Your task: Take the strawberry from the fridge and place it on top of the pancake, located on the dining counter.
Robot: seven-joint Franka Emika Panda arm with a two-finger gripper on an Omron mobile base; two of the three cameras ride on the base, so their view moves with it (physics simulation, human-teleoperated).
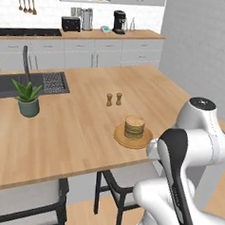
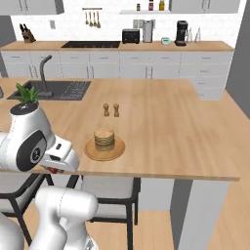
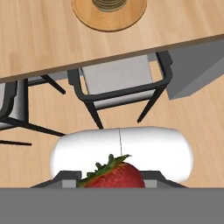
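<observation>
While the white arm (image 1: 187, 153) stood folded at the near edge, the long light-wood surface (image 1: 80, 131) spread away from it toward the far wall, where a grey-drawer counter (image 2: 122, 63) carried a toaster (image 2: 130, 35), a coffee machine (image 2: 181, 33) and a cooktop (image 2: 91, 44). Set into the left part of the surface was a dark sink (image 1: 21, 85) with a tall tap (image 1: 26, 63). Two black-framed stools (image 1: 124, 182) with grey seats stood tucked under the near edge, one just beside the arm and one further left. A potted plant (image 1: 27, 98) sat on the surface near the sink. Close to the near edge, just ahead of the arm, lay a round wooden plate (image 1: 120, 136) with the pancake stack (image 1: 134, 127) standing on it. A little farther back, two small shakers (image 1: 114, 99) stood side by side, apart from the plate.

Above the level of the surface's edge and short of the plate, the pincer (image 3: 111, 179) was closed narrowly on the strawberry (image 3: 114, 176), whose red flesh and green leaves showed between the finger tips in the hand view, over the wooden floor (image 3: 183, 122) and near the stool seat. From the right base view a spot of red showed at the hand's end (image 2: 52, 169), near the surface's front edge and left of the plate.
</observation>
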